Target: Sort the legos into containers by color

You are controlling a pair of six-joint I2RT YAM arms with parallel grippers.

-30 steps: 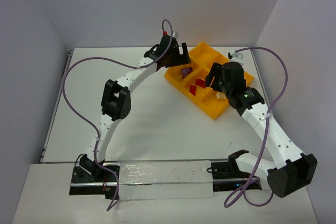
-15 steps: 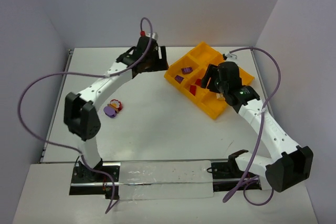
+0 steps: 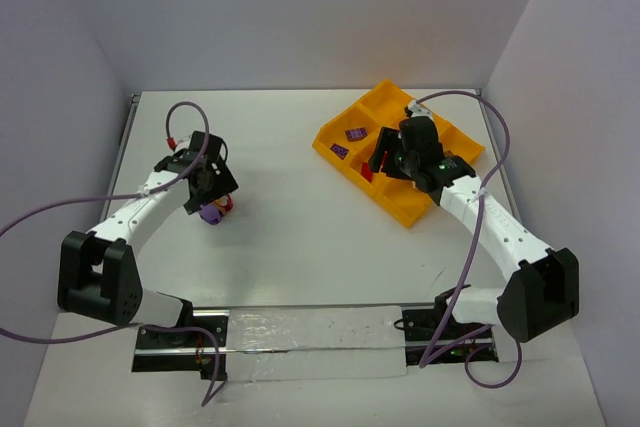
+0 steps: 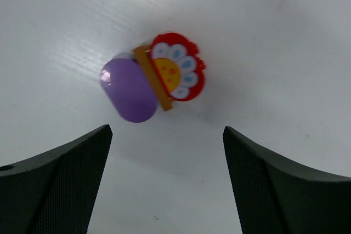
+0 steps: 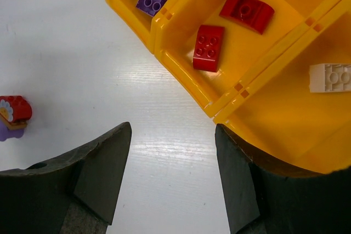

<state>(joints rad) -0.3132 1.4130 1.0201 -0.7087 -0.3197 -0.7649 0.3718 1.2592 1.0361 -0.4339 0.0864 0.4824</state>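
A small lego cluster (image 4: pixel 153 83), purple, brown and red with a flower print, lies on the table at the left (image 3: pixel 214 209). My left gripper (image 4: pixel 167 152) is open and empty just above it. The orange-yellow tray (image 3: pixel 425 209) stands at the back right. Its compartments hold two purple bricks (image 3: pixel 354 134), two red bricks (image 5: pixel 209 47) and a white brick (image 5: pixel 330 78). My right gripper (image 5: pixel 173 152) is open and empty over the tray's near-left edge (image 3: pixel 385 159). The cluster also shows at the left of the right wrist view (image 5: pixel 13 114).
The white table has a grey wall behind and on both sides. A clear plastic sheet (image 3: pixel 310 342) lies between the arm bases at the near edge. Purple cables (image 3: pixel 40 217) loop from both arms.
My left arm swung from the tray's far-left side back to the left and down over the lego cluster. My right gripper shifted left over the tray's near-left edge.
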